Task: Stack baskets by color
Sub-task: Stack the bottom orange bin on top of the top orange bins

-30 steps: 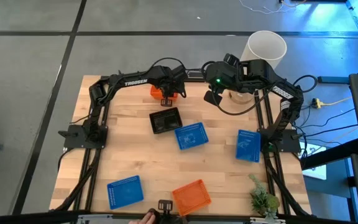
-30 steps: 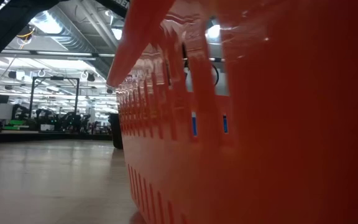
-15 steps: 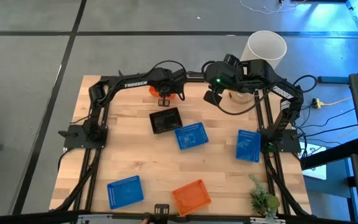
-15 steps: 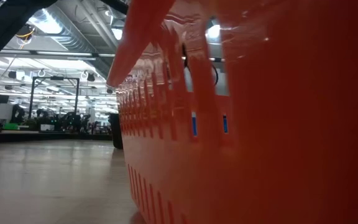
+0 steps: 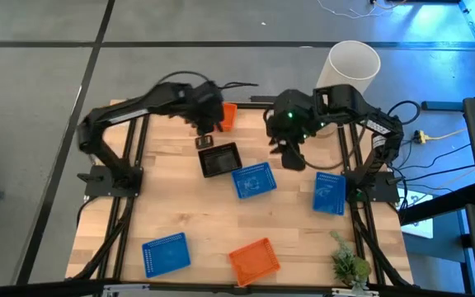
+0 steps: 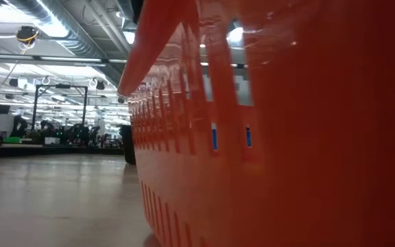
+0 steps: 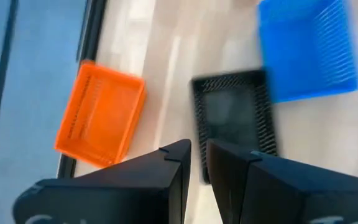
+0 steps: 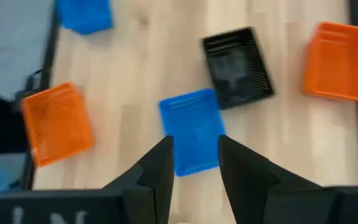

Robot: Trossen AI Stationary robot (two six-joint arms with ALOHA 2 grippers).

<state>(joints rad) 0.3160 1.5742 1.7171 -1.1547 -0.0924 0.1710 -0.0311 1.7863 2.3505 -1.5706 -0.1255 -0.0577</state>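
An orange basket (image 6: 273, 137) fills the low view, hiding part of the table. The black basket (image 5: 219, 160) lies below both raised arms. The left gripper (image 7: 196, 163), fingers narrowly parted and empty, hangs just beside it; the right gripper (image 8: 192, 158), fingers partly spread and empty, hangs over the adjoining blue basket (image 8: 191, 130).

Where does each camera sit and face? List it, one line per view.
High: overhead, straight down on the table; both arms show.
Low: table height, blocked by an orange basket; only bits of an arm show.
Left wrist: down past its fingers at the black basket.
Right wrist: past its fingers at a blue basket.
Both wrists share the black basket.
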